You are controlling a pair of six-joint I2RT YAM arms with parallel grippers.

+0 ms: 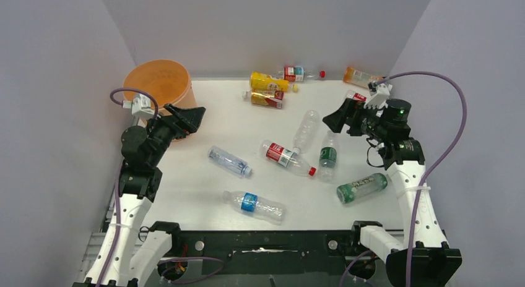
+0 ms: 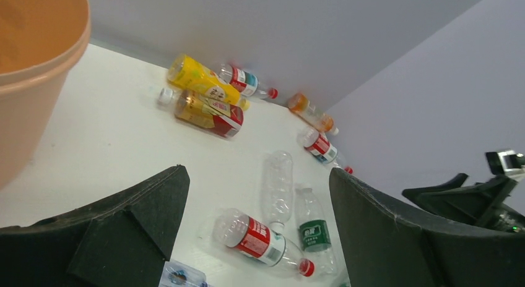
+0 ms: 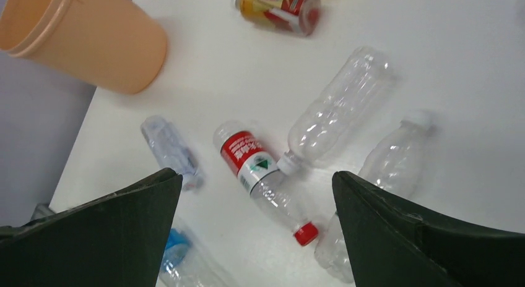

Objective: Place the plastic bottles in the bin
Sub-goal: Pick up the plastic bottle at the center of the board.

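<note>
The peach-orange bin (image 1: pixel 158 83) stands at the back left of the table; it also shows in the left wrist view (image 2: pixel 31 70) and the right wrist view (image 3: pixel 86 33). Several plastic bottles lie on the table: a red-label one (image 1: pixel 286 158), a green-label one (image 1: pixel 327 156), a label-free clear one (image 1: pixel 306 130), a green one (image 1: pixel 362 187), two blue-label ones (image 1: pixel 254 205) (image 1: pixel 229 161), and yellow and red ones at the back (image 1: pixel 267 89). My left gripper (image 1: pixel 189 120) is open and empty beside the bin. My right gripper (image 1: pixel 337 119) is open and empty above the table's right side.
Grey walls close the table on the left, back and right. An orange-liquid bottle (image 1: pixel 360 76) lies in the back right corner, and a red-label bottle (image 2: pixel 321 146) lies near the right arm. A black frame (image 1: pixel 266 244) runs along the near edge.
</note>
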